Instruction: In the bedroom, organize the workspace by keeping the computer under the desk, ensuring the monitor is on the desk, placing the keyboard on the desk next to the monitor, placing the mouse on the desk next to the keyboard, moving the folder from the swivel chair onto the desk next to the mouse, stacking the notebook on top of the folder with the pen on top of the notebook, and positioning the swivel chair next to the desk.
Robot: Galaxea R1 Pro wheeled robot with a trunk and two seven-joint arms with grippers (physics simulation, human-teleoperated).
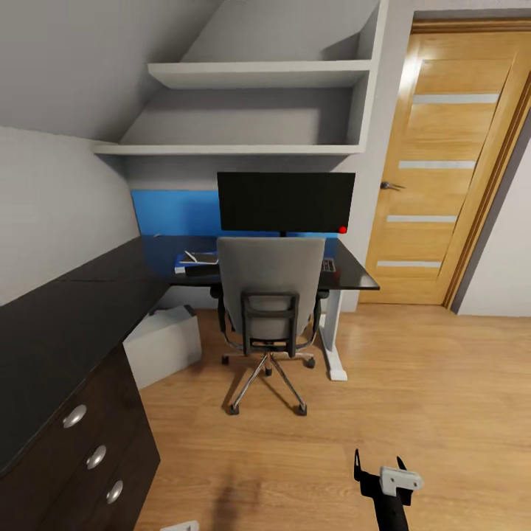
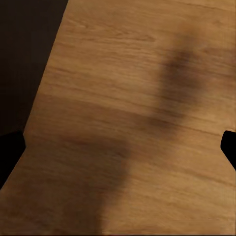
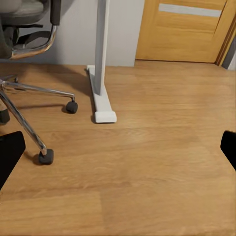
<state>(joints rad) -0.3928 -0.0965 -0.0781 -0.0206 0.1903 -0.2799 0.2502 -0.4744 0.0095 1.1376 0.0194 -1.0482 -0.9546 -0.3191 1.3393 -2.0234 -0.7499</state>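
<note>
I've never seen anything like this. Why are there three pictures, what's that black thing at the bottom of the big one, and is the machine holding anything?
These are simulated views from one wheeled robot with two arms. The big picture comes from a camera on its head, looking into an attic bedroom. The black thing at the bottom is its right gripper, a two-fingered hand.

Ahead stands a black desk with a monitor on it, and a swivel chair pushed up to it. A pale computer box sits on the floor beneath.

The other two pictures come from cameras near each gripper. The left one looks down at bare floor; the right one sees a chair wheel and a desk leg. Both grippers are open and hold nothing.
</note>
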